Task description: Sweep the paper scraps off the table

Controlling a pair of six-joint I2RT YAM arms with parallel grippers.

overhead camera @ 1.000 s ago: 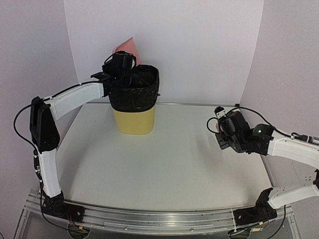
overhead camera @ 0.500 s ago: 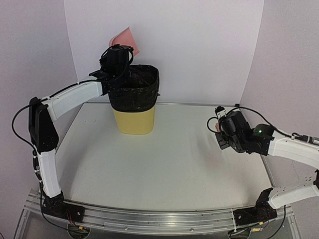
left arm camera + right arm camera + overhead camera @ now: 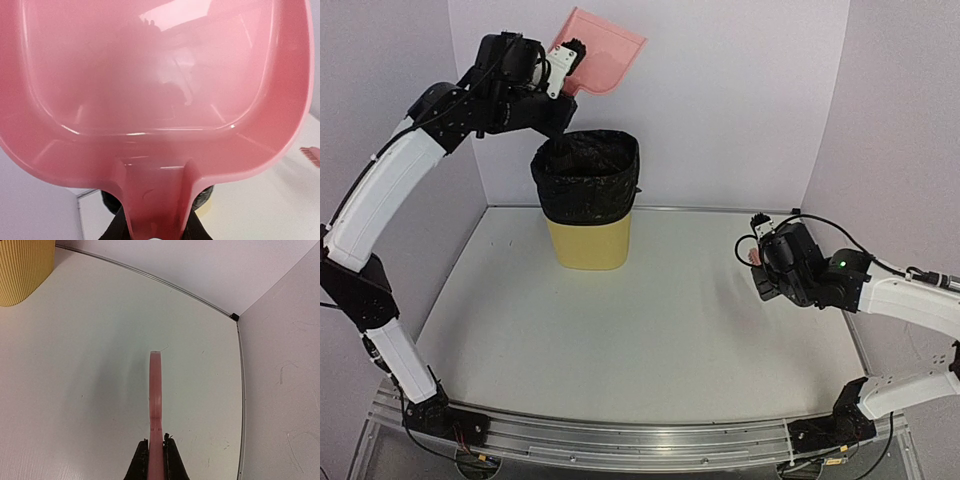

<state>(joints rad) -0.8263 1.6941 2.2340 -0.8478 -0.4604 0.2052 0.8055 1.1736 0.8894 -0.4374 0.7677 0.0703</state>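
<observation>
My left gripper (image 3: 565, 68) is shut on the handle of a pink dustpan (image 3: 605, 55), held high above the bin and tilted up toward the back wall. In the left wrist view the dustpan (image 3: 150, 75) fills the frame, its pan bare, and the handle runs down between my left gripper (image 3: 155, 227). At the right of the white table (image 3: 650, 330), my right gripper (image 3: 757, 255) hovers, shut on a thin pink brush (image 3: 155, 400) seen edge-on. The same right gripper (image 3: 155, 455) clamps its base. The paper scraps are out of view in all frames.
A yellow ribbed bin (image 3: 588, 240) with a black liner (image 3: 590, 180) stands at the back left of the table, below the dustpan. White walls close in the back and both sides. A metal rail (image 3: 640, 440) runs along the front edge.
My left arm has swung up from the bin's rim, lifting the dustpan well above the bin. The right arm and brush have stayed put.
</observation>
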